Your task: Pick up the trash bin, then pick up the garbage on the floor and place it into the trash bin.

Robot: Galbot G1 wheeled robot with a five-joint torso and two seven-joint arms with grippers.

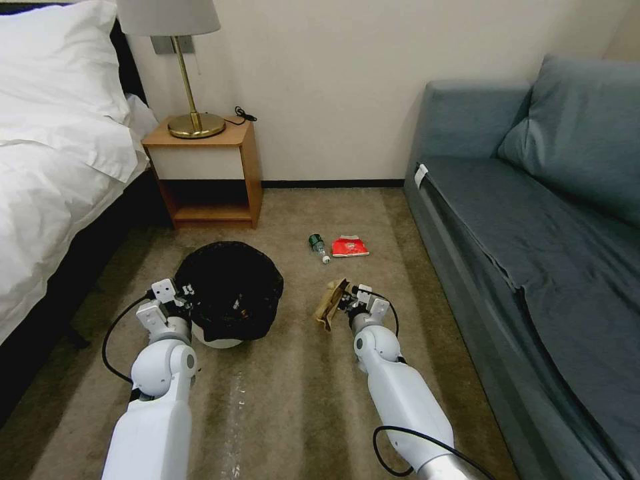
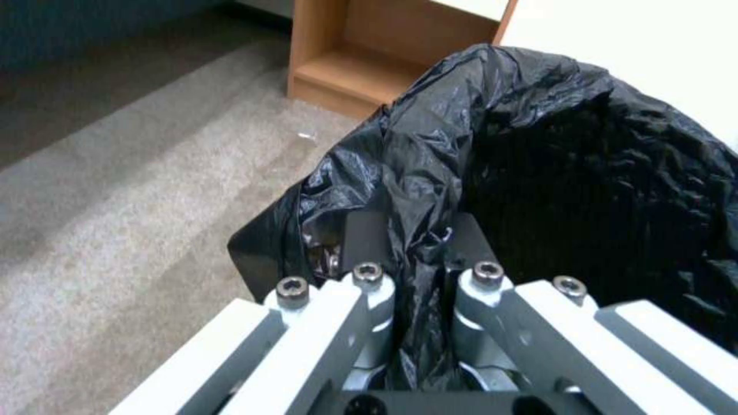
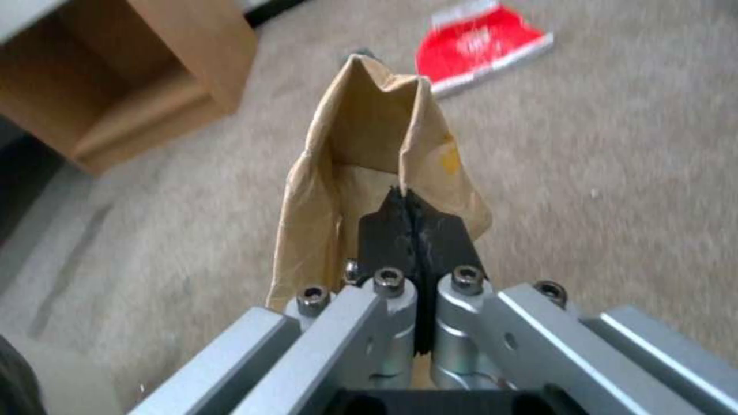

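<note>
Left pincer (image 1: 179, 298) was clamped on the black liner at the rim of the trash bin (image 1: 230, 290), and the right pincer (image 1: 350, 301) was pinching the tan paper bag (image 1: 329, 304) just above the beige carpet (image 1: 293, 400). Further out lay the bottle (image 1: 319, 247) and red packet (image 1: 350, 247), then the nightstand (image 1: 207, 173) between the bed (image 1: 53, 167) and the blue sofa (image 1: 533, 220).

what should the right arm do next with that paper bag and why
Probably carry the paper bag across to the trash bin and over its open top. The right gripper is already shut on the bag's edge, and the left gripper is clamped on the bin's black liner at the rim. The bag is beside the bin, not above it, so letting go now would likely miss.
</note>
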